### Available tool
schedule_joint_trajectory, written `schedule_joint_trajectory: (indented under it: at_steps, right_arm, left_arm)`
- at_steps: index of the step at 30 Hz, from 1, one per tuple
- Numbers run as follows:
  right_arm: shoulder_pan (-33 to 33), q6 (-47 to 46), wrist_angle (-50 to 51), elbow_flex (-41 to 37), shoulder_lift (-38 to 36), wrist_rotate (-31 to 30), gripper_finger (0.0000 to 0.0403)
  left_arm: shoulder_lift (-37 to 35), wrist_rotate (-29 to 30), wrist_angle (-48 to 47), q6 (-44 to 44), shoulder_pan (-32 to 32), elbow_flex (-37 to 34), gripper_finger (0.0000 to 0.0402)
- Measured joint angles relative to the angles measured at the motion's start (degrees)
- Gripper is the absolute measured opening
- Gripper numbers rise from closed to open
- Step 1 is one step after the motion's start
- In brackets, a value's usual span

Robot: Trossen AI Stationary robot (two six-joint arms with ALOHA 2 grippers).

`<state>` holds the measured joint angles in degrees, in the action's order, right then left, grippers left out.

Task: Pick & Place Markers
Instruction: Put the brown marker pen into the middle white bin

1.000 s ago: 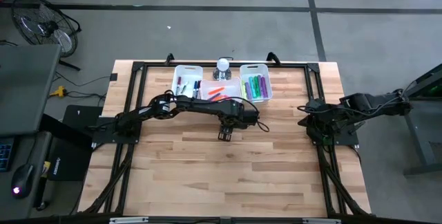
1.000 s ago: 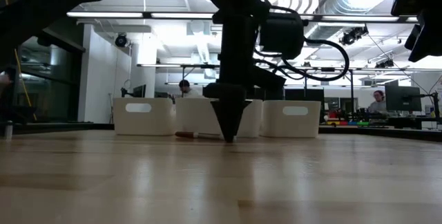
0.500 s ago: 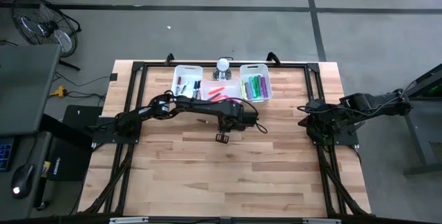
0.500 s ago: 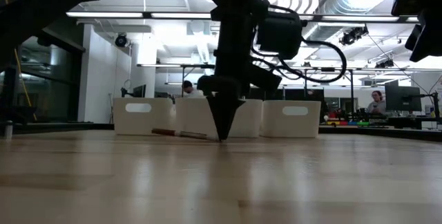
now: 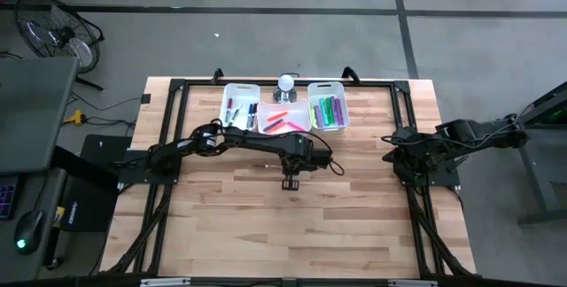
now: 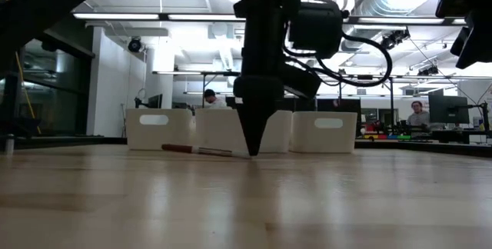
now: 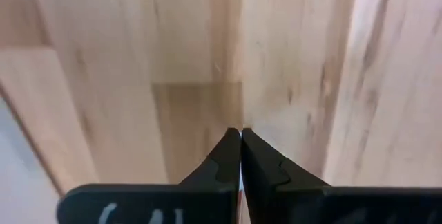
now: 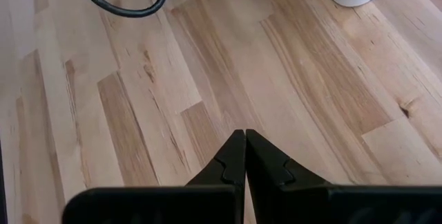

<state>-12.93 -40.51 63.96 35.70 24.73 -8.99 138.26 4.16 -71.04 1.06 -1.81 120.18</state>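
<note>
Since a second ago the left tool (image 5: 290, 183) has slid nearer the front of the surface (image 5: 354, 225) and shut its fingers, tips down at the wood, gripping the end of a marker. That marker (image 6: 197, 151) lies flat just beside it, the rest in the white bins (image 5: 330, 88) behind. At the surface's right edge the right tool (image 8: 244, 135) waits closed, empty.

Open-plan lab or workshop: exposed ceiling ducts (image 6: 400, 3) upper right, strip lights, monitors (image 6: 446, 109) and seated people behind the table.
</note>
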Motion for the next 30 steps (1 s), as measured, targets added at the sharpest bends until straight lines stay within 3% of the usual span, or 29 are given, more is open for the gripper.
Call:
schedule_joint_trajectory:
  at_steps: [8, 15, 19, 23, 30]
  right_arm:
    - [0.0, 0.2, 0.0, 0.0, 0.0, 0.2, 0.0000]
    - [0.0, 0.5, 0.0, 0.0, 0.0, 0.2, 0.0000]
    - [0.0, 0.5, 0.0, 0.0, 0.0, 0.2, 0.0000]
    - [0.0, 0.5, 0.0, 0.0, 0.0, 0.6, 0.0000]
    - [0.0, 0.8, 0.1, 0.0, 0.0, 1.1, 0.0000]
  left_arm:
    - [-3.1, -1.1, -1.0, -7.3, 0.4, -0.3, 0.0000]
    - [-8.3, 1.4, -2.7, -11.0, 1.8, -0.1, 0.0000]
    - [-9.5, 1.7, -8.4, -10.3, 1.6, -0.1, 0.0000]
    - [-9.5, -0.4, -13.2, -9.0, -1.6, -0.7, 0.0000]
    - [-9.5, -4.0, -4.9, -14.2, -10.6, -8.5, 0.0003]
